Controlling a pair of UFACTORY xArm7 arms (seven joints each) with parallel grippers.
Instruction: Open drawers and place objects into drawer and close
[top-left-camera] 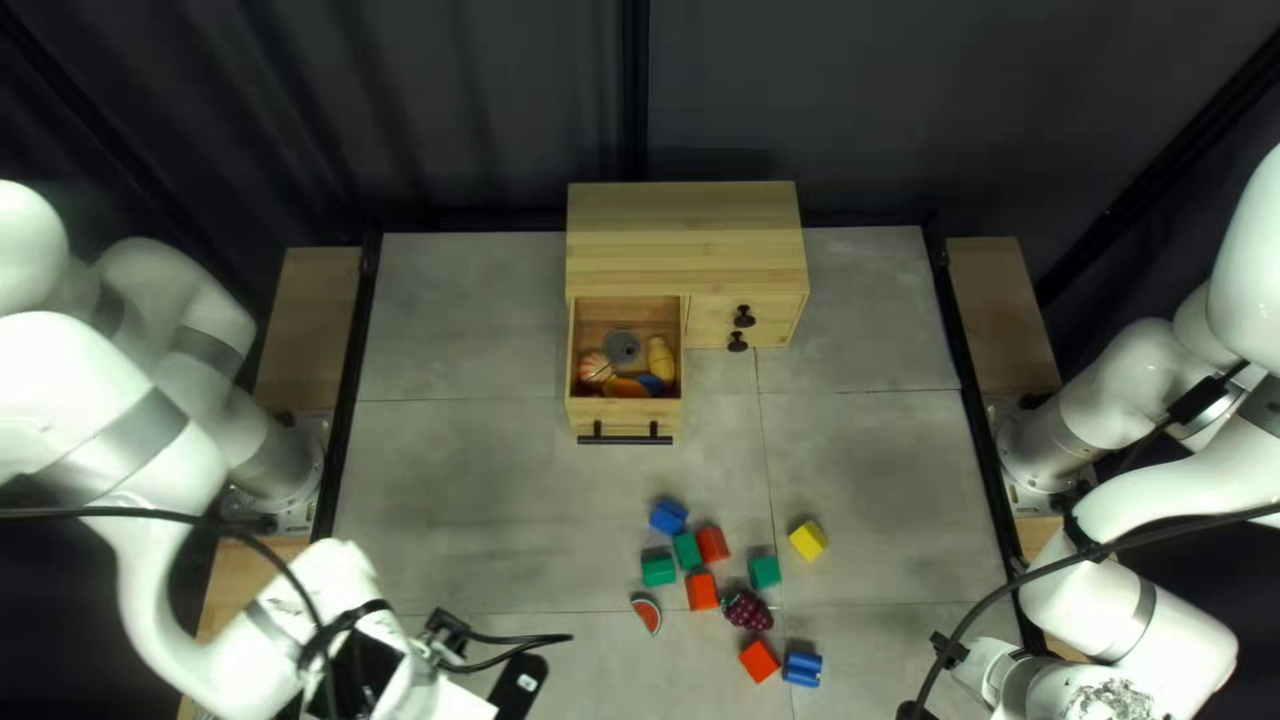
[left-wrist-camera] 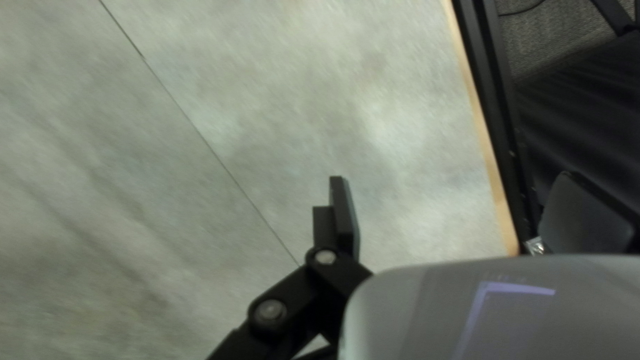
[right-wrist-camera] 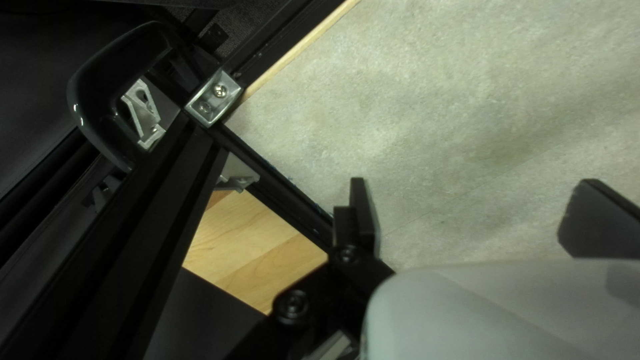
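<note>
In the top left view my left gripper is partly visible at the near edge, left of the blocks. The left wrist view shows my left gripper open over bare tabletop. My right gripper, partly visible at the bottom right edge of the top left view, is open above the table near its corner. The wooden cabinet has its left drawer pulled out, holding a grey round piece, a striped ball, a yellow piece and orange and blue things. Its right drawers are shut.
Several blocks lie before the cabinet, among them a yellow block, a blue block and a red block. Beside them are a watermelon slice and purple grapes. A black frame edges the table.
</note>
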